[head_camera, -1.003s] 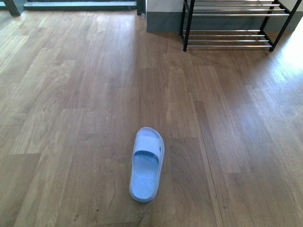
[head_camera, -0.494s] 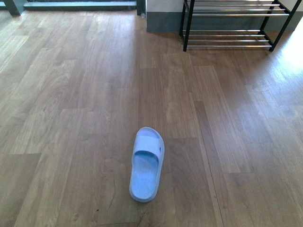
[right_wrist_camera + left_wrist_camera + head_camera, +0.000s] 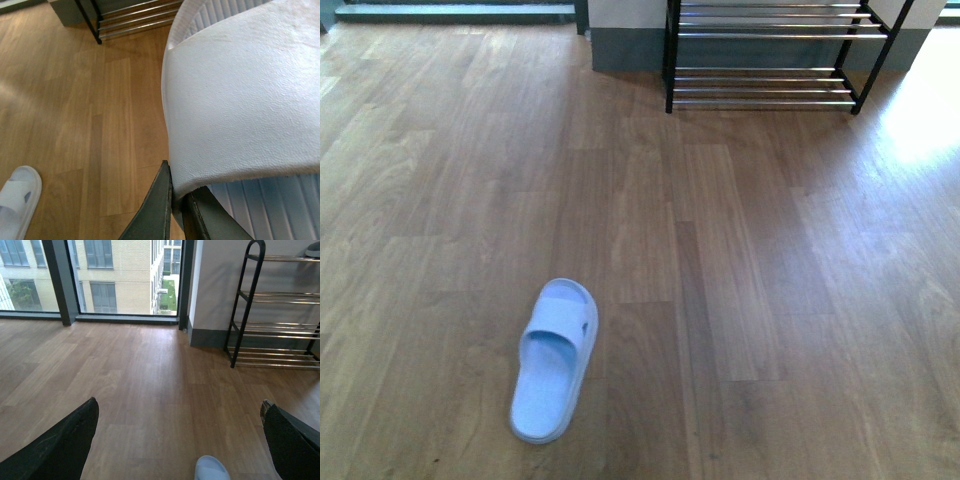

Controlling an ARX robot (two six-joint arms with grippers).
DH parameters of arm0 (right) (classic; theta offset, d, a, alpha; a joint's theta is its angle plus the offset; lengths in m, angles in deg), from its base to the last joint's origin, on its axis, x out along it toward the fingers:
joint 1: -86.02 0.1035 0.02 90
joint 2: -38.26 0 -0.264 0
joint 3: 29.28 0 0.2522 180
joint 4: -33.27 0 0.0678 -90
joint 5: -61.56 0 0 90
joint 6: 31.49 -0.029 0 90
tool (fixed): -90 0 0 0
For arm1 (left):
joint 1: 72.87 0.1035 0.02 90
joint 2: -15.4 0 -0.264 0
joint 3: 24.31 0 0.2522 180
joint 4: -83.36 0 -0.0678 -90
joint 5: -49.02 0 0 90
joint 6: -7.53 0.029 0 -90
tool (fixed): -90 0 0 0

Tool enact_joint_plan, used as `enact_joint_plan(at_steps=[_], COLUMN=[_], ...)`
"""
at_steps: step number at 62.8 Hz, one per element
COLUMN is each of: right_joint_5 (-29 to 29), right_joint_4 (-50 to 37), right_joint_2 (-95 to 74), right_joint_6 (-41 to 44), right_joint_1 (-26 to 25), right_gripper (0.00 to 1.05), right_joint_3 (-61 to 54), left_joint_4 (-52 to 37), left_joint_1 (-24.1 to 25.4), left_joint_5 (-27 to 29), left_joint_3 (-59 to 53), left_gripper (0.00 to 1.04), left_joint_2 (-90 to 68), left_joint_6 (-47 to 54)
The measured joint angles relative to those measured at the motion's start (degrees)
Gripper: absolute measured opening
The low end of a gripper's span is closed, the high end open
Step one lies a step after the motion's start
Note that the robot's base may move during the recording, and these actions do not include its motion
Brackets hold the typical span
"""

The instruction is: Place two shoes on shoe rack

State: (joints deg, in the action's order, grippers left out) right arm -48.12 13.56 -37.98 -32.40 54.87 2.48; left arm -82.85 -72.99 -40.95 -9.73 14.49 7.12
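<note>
One pale blue slide (image 3: 555,360) lies alone on the wooden floor, toe pointing away, in the lower left of the front view; no arm shows there. Its toe (image 3: 210,470) also peeks in between the wide-apart fingers of my open left gripper (image 3: 180,442), which hangs above the floor. My right gripper (image 3: 177,200) is shut on the strap edge of a second pale blue slide (image 3: 245,95), held up off the floor. The floor slide (image 3: 17,200) shows off to its left. The shoe rack (image 3: 765,60) stands against the far wall, black frame and chrome rods (image 3: 280,327).
Wooden plank floor (image 3: 740,280) stretches between the slide and the rack. A grey-skirted wall (image 3: 210,290) backs the rack, and floor-to-ceiling windows (image 3: 115,280) stand to its left. A bright sun patch (image 3: 920,130) lies on the floor at the right.
In the front view the floor slide and the rack have both slid to the left, so the view has shifted rightward. The slide itself lies the same way on the floor.
</note>
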Motion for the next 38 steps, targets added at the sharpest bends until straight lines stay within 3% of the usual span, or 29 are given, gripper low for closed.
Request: enact_joint_plan(at_steps=[36,38], right_joint_5=[0.2,0.2], right_joint_4=[0.1,0.1], right_joint_2=[-0.1,-0.1], right_joint_6=[-0.2,-0.2], right_joint_1=[-0.3,-0.3], right_gripper=[0.02,0.02], right_joint_3=[0.0,0.0], left_joint_4=[0.0,4.7], left_joint_1=[0.0,-1.7], left_joint_5=[0.0,6.6], left_joint_3=[0.0,1.7], left_gripper=[0.95,0.95], left_joint_2=[0.0,-2.2], left_joint_6=[0.0,-1.7])
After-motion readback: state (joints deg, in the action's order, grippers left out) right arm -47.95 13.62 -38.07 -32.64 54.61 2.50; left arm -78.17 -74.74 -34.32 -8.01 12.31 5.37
